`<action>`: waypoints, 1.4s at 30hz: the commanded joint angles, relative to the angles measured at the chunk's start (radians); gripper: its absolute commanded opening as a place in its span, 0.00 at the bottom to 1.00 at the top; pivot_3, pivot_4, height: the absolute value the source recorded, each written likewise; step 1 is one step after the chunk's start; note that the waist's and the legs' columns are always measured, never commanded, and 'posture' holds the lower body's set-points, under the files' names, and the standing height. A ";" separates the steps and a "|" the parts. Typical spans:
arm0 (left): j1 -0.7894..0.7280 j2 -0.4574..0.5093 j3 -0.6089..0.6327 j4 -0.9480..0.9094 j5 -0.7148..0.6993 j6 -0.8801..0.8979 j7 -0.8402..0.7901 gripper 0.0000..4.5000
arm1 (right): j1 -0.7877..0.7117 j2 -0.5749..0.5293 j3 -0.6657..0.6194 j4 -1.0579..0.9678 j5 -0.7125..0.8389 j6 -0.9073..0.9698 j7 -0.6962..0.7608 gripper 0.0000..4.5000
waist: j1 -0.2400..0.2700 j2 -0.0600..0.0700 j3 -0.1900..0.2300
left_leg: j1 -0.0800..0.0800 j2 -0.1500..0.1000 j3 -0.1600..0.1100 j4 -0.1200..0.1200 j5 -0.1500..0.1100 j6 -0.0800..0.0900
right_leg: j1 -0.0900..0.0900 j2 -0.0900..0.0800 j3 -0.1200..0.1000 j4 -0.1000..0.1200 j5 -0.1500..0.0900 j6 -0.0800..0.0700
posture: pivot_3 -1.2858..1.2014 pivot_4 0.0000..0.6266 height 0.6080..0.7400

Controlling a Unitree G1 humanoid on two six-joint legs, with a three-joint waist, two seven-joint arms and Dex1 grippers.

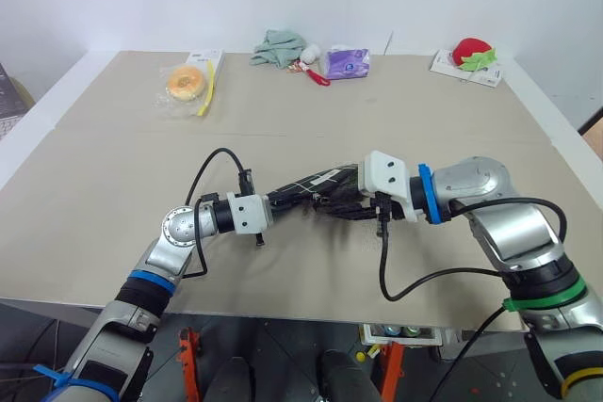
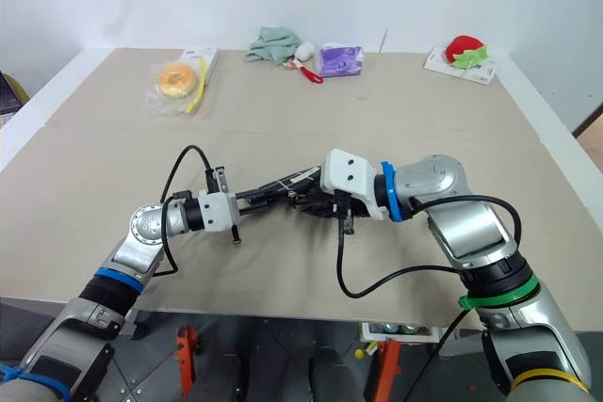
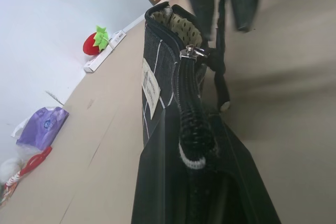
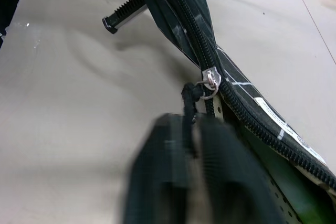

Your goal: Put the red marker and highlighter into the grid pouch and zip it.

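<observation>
Above the table's middle, the grid pouch (image 1: 311, 183) hangs between my two grippers, black with white lines and a small white label (image 3: 151, 90). My left gripper (image 1: 283, 200) is shut on the pouch's left end. The zipper slider (image 4: 210, 80) sits partway along, and beyond it the pouch mouth gapes, showing the olive lining. My right gripper (image 4: 191, 124) is closing on the black pull cord (image 4: 189, 95) hanging from the slider. The red marker and the highlighter are hidden.
Along the table's far edge lie a bagged doughnut (image 1: 186, 84), a teal cloth (image 1: 279, 47), a small red-and-white spoon-like object (image 1: 311, 68), a purple packet (image 1: 348, 62) and a strawberry toy (image 1: 474, 54) on a white board. The near table edge (image 1: 283, 313) runs under my arms.
</observation>
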 commanded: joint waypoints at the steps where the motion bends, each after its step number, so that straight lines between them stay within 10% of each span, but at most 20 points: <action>1: -0.004 0.004 0.028 -0.040 -0.026 -0.005 0.004 0.00 | -0.024 -0.001 -0.039 -0.015 0.029 0.004 0.006 0.01 | 0.000 0.000 0.000 | 0.000 0.000 0.000 0.000 0.000 0.000 | 0.000 0.000 0.000 0.000 0.000 0.000 | 0.52 0.24 1.00; 21: -0.005 0.002 0.022 -0.032 -0.030 -0.013 -0.003 0.00 | -0.015 -0.219 -0.266 0.360 0.016 -0.113 -0.007 0.01 | -0.002 0.000 0.000 | 0.000 0.000 0.001 0.000 0.000 0.000 | 0.000 0.000 0.001 0.000 0.000 0.000 | 0.52 0.24 1.00; 35: 0.004 0.004 0.022 -0.043 -0.060 0.023 -0.035 0.00 | -0.018 -0.178 -0.333 0.322 0.135 -0.022 -0.012 0.01 | -0.001 0.000 0.000 | 0.000 0.000 0.001 0.000 0.000 0.000 | 0.000 0.000 0.001 0.000 0.000 0.000 | 0.52 0.24 1.00; 37: 0.012 0.007 0.025 -0.071 -0.106 0.081 -0.068 0.00 | -0.017 -0.169 -0.367 0.312 0.179 0.020 -0.016 0.20 | -0.001 0.000 0.000 | 0.000 0.000 0.001 0.000 0.000 0.000 | 0.000 0.000 0.001 0.000 0.000 -0.001 | 0.52 0.24 1.00; 42: 0.036 0.024 0.035 -0.171 -0.212 0.263 -0.142 0.51 | 0.014 -0.168 -0.413 0.312 0.213 0.052 -0.034 0.71 | 0.000 0.000 0.000 | 0.000 0.000 0.001 0.000 0.000 0.000 | 0.000 0.000 0.001 0.000 0.000 0.000 | 0.52 0.24 1.00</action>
